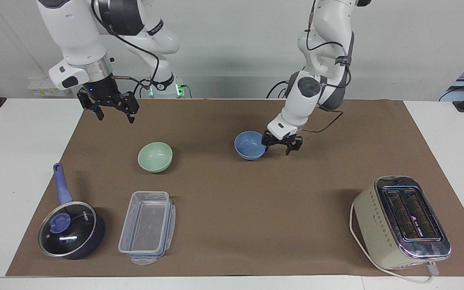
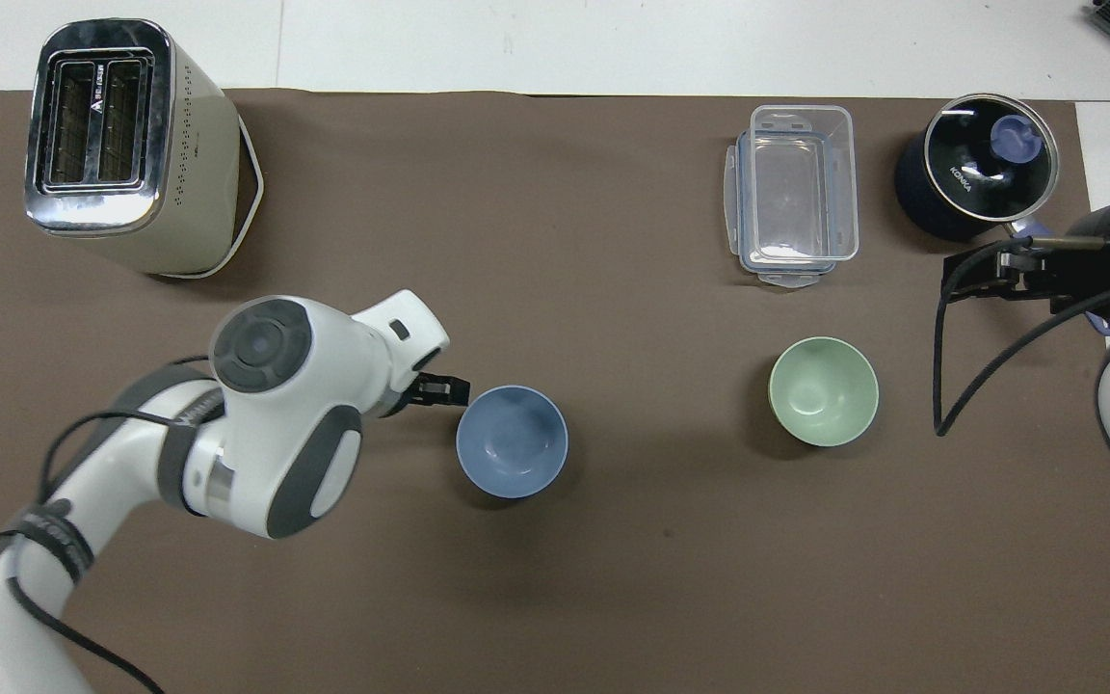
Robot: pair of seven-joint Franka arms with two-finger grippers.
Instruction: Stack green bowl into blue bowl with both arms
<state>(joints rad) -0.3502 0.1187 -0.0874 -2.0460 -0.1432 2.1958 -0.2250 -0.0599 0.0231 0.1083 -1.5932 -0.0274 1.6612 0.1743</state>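
My right gripper (image 1: 111, 112), fingers spread and empty, hangs over the mat's edge at the right arm's end. My left gripper (image 1: 282, 146), spread and holding nothing, sits low just beside the blue bowl (image 1: 249, 145), a smooth round piece upright on the brown mat (image 1: 232, 201). The green bowl (image 1: 155, 156), matte and round, stands apart toward the right arm's end, with a clear plastic box (image 1: 147, 227) farther out.

You have a cream two-slot toaster (image 1: 403, 222) standing on the brown mat (image 1: 232, 209) at the left arm's end, its white cord looped around it. At the right arm's end, a clear plastic food container (image 1: 147, 226) lies beside a dark blue lidded saucepan (image 1: 71, 229).
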